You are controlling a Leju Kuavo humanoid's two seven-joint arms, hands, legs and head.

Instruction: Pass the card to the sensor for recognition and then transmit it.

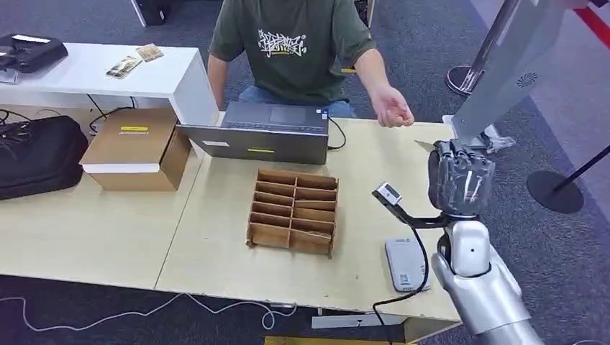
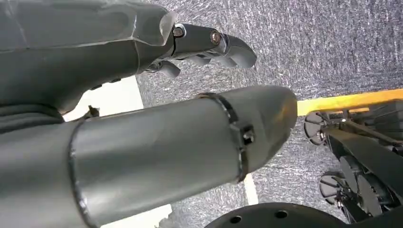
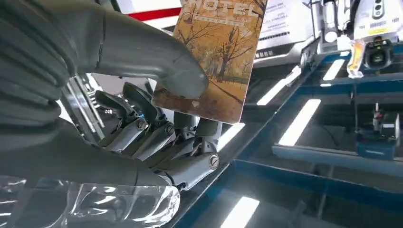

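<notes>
The right robot hand (image 3: 142, 123) pinches a tree-printed card (image 3: 216, 57) between thumb and fingers.

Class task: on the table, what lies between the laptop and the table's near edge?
In the head view, a wooden divider tray sits on the table between the laptop and the near edge.

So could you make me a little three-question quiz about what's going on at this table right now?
1. True or false: the right hand pinches a card.
2. What sits in the middle of the table? A) a wooden divider box B) a kettle C) a plant
3. Fill in: the grey sensor pad lies on the table near the robot's ____ arm.

Key: 1 true. 2 A, the wooden divider box. 3 right.
</notes>
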